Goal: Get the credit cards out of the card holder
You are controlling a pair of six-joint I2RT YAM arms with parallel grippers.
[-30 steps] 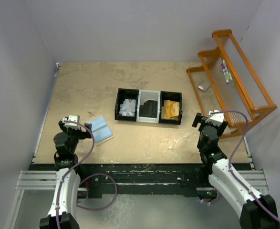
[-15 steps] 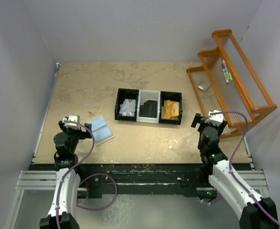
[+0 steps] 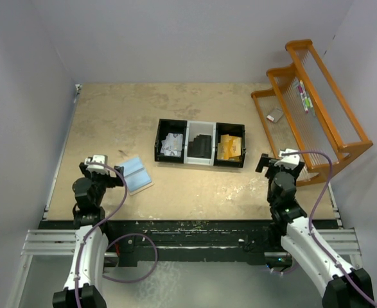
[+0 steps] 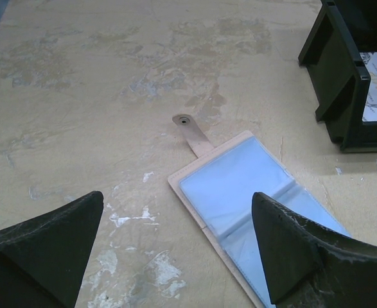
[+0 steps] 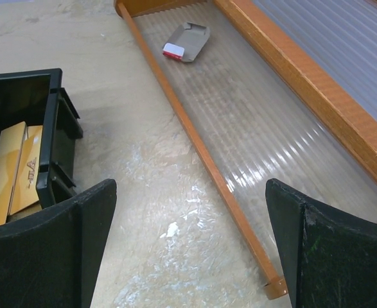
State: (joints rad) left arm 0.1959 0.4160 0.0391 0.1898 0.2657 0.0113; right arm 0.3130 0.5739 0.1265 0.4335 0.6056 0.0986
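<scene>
The left gripper (image 4: 176,215), fingers spread and empty, hovers just near of the flat blue-grey, tan-backed folding card holder (image 4: 252,192). It lies opened, sleeves up, at the scene's left (laid so for easy picking, I judge). Further right sits the black three-compartment plastic tray (image 3: 201,162). The right gripper (image 5: 191,192), likewise spread and empty, hovers beside the orange wooden rack (image 5: 194,141).

Looks down on the table (image 5: 133,192) between the wide-spread fingers of the right gripper (image 5: 188,215). At left, black tray (image 5: 54,125) with gold cards (image 5: 11,170) inside; at right, orange rack (image 5: 194,144), small grey-and-red piece (image 5: 187,42) lying on its ribbed floor.
</scene>
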